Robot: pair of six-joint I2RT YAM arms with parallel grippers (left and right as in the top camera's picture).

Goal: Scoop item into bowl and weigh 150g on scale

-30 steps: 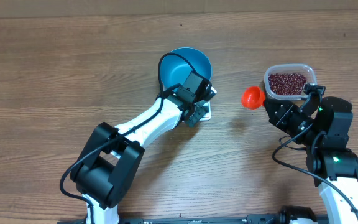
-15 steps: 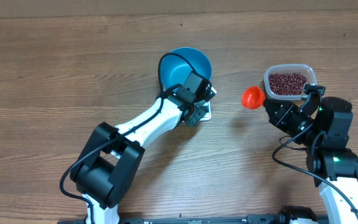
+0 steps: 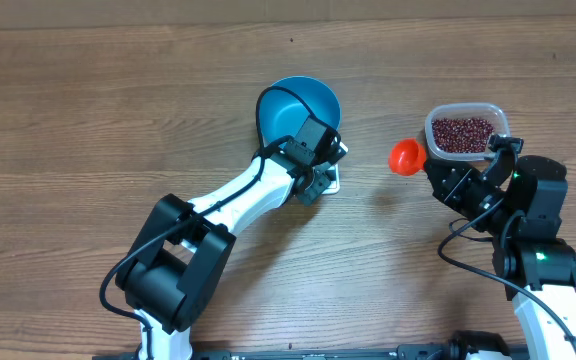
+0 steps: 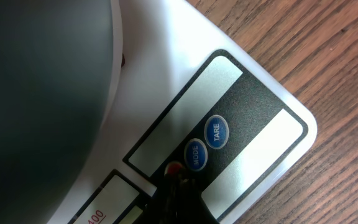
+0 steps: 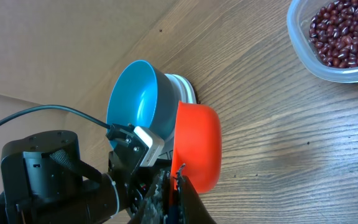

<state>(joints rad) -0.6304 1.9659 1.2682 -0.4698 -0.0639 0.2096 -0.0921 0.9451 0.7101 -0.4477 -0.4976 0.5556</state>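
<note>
On the scale [image 4: 166, 56], empty bowl [image 3: 290, 108]; left pincer [image 4: 178, 179] shut, tip at red button beside MODE. Opposite, right pincer [image 5: 176, 186] clamped on scoop [image 5: 197, 146]; beans [image 3: 462, 134] in tub [image 5: 337, 76]. Risk of wrong button, spoiling zero.

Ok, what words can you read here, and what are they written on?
"TARE": round blue button on the scale.
"MODE": second blue button beside it.
Red print at the scale's front edge: cut off, "400" readable.
Other views: no text to read.

The closed pincer [image 4: 178, 182] sits on the scale [image 4: 166, 56] just beside its MODE button [image 4: 195, 154].
</note>
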